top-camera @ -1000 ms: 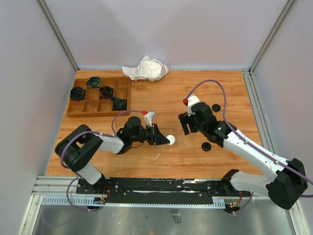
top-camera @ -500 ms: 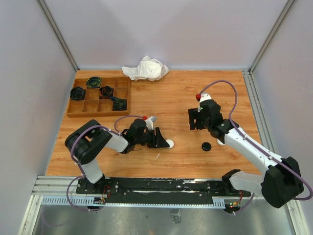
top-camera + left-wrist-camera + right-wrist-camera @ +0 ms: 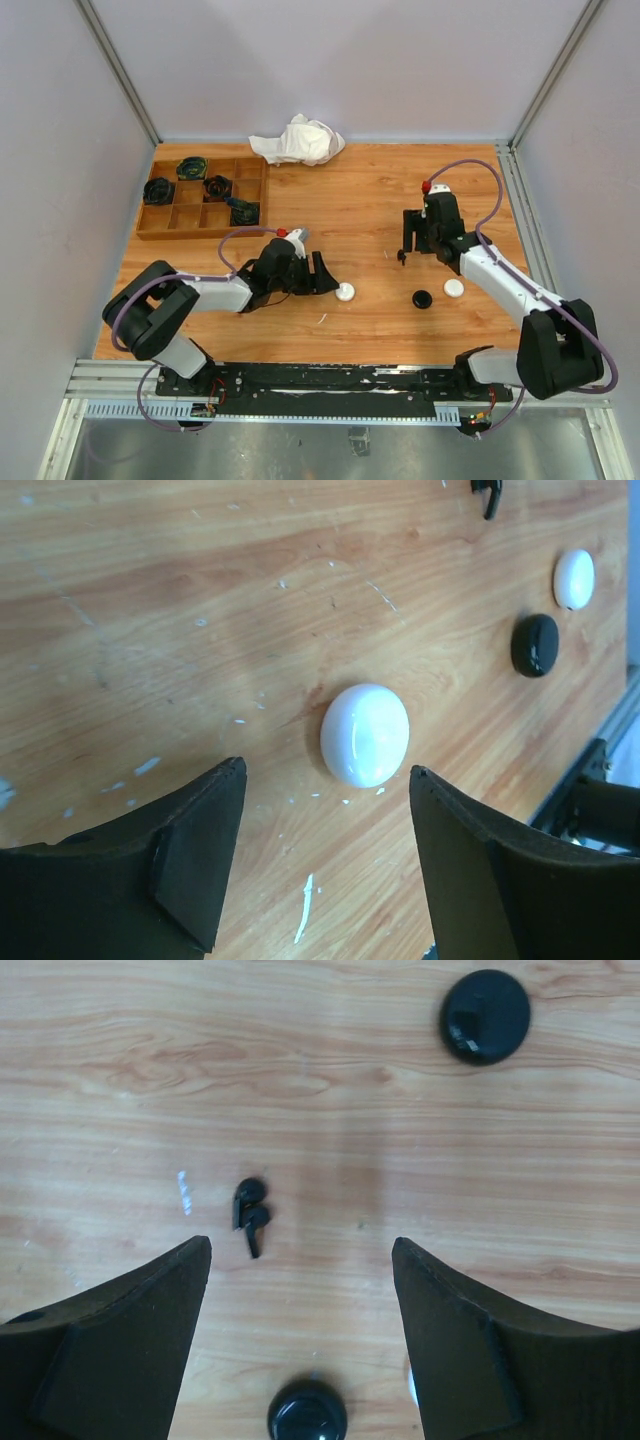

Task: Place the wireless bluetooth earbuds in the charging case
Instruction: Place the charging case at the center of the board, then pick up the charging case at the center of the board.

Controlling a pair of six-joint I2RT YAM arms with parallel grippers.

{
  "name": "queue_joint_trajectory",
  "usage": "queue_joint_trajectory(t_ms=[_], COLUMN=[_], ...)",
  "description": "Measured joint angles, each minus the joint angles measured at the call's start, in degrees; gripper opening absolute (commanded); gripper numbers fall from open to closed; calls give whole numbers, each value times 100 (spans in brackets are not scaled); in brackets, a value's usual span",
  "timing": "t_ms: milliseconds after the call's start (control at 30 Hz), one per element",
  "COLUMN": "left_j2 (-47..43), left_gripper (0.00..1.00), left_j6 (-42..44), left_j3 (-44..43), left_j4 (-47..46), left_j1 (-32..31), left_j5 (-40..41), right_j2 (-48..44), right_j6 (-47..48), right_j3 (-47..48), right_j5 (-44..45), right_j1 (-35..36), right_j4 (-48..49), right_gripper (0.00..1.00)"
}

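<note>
A pair of black earbuds [image 3: 250,1215] lies on the wood just beyond the left finger of my right gripper [image 3: 300,1250], which hangs open above the table with nothing in it. The same earbuds [image 3: 487,492] show at the top edge of the left wrist view. A closed white charging case [image 3: 365,734] rests on the table just ahead of my left gripper [image 3: 328,775], which is open and apart from it. In the top view that case [image 3: 345,292] sits right of the left gripper [image 3: 325,277]. No white buds show.
A black case [image 3: 422,298] and a second white case [image 3: 454,288] lie near the right arm. Another black case [image 3: 485,1002] sits beyond the right gripper. A wooden compartment tray [image 3: 200,235] stands back left, a white cloth [image 3: 298,140] behind it. A white sliver [image 3: 303,920] lies by the left fingers.
The left gripper opened, let go of the white case onto the table and drew back slightly. The right arm swung right and toward the back.
</note>
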State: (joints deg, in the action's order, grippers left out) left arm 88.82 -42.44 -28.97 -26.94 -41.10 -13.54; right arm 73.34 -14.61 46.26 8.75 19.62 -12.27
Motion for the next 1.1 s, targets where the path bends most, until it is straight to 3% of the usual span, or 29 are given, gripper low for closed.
queue_joint_trajectory(t_ms=[300, 567, 1100], left_j2=[-1134, -1926, -2039], left_gripper=[82, 87, 86], left_j6=[750, 1141, 1421], left_j3=[-28, 13, 203], left_j4=[1058, 1419, 1550], left_j1=[221, 734, 879], left_j5=[1036, 1429, 1355], right_j2=[848, 2057, 4006], right_j6=[7, 243, 1241], right_j3=[560, 1526, 3738], right_j5=[-142, -487, -2087], right_j1=[-1056, -1641, -2245], right_j4=[125, 234, -417], right_gripper=[75, 74, 75])
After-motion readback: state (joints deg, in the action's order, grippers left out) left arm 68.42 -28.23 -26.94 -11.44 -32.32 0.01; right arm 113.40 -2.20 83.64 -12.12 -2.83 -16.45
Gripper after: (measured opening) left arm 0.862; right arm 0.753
